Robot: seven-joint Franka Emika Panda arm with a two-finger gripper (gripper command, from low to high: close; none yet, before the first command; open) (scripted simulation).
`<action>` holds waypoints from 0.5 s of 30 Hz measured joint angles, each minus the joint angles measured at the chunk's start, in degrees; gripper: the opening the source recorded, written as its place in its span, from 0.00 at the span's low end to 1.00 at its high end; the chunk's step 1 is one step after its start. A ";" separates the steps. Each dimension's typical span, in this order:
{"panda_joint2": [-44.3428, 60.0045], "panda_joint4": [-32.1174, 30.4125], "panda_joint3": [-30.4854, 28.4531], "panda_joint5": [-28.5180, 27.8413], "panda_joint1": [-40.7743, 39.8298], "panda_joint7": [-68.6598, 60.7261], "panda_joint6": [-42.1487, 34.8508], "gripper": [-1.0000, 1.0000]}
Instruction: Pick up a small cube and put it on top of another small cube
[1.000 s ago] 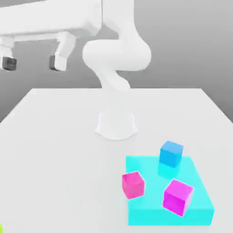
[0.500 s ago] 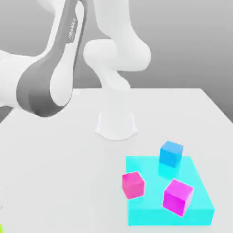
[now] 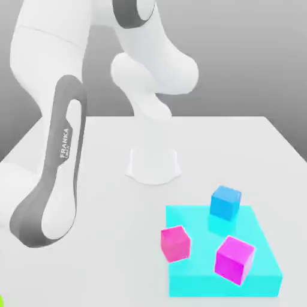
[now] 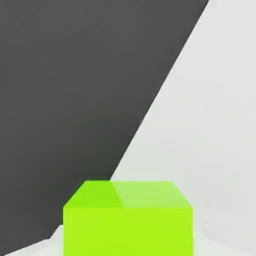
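The two-finger gripper [image 4: 128,246] was clamped on the lime-green cube [image 4: 128,231], its fingers on opposite sides, at the exterior view's near left, with the pink [image 3: 175,244], magenta [image 3: 234,260] and blue cubes [image 3: 225,202], likely stacking spots, well apart toward that view's right.

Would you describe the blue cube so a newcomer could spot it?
On the white table sits a flat cyan block. The small blue cube is at its far edge, farther from the camera than the pink and magenta cubes.
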 joint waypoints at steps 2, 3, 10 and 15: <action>-3.14 -0.80 -0.60 -0.58 0.45 0.40 -2.35 0.00; -5.04 -1.29 -1.03 -0.89 0.79 0.63 -3.75 0.00; -19.74 -12.48 4.88 -6.78 7.24 -9.31 -6.79 0.00; -30.13 -21.64 11.34 -8.55 11.59 -20.17 -8.01 0.00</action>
